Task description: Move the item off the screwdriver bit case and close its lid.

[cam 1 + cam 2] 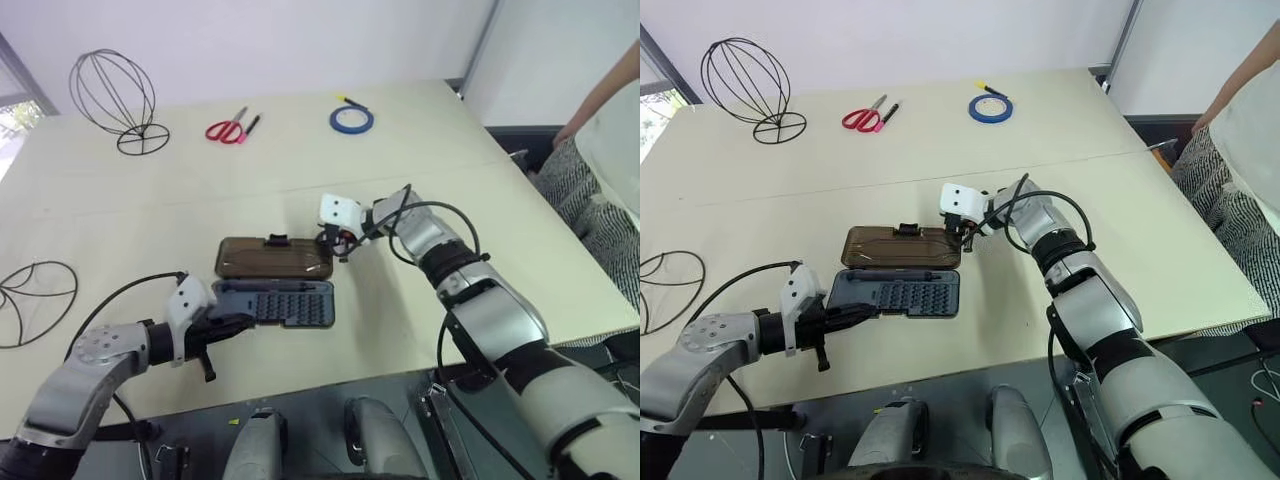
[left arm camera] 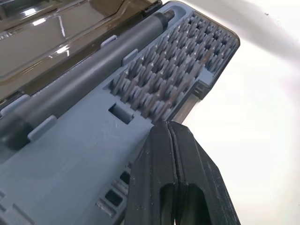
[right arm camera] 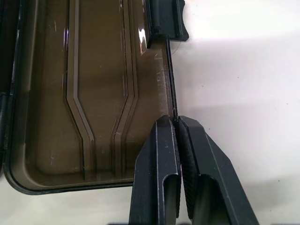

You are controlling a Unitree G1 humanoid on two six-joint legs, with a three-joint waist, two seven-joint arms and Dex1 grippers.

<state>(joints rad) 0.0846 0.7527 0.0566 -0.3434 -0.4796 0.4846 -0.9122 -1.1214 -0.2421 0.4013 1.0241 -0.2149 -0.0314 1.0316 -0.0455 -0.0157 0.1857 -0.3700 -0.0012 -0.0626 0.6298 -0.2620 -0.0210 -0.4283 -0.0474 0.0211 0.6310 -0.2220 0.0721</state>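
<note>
The screwdriver bit case (image 1: 290, 303) lies open mid-table, its rows of bits (image 2: 178, 70) showing. Its brown lid (image 1: 275, 258) lies flat behind it, black latch (image 1: 276, 240) on the far edge. My right gripper (image 3: 174, 121) is shut on the lid's thin rim at its right end. My left gripper (image 1: 235, 322) is shut with nothing in it, its tips against the case's near left edge (image 2: 140, 136). Two like wire frames stand apart from the case: one upright at the far left (image 1: 113, 98), one on its side at the left edge (image 1: 35, 300). Which is the item I cannot tell.
Red scissors (image 1: 228, 130) and a blue tape roll (image 1: 352, 119) lie at the back of the table. A person (image 1: 612, 110) stands beyond the table's right edge. A seam (image 1: 150, 200) crosses the tabletop behind the case.
</note>
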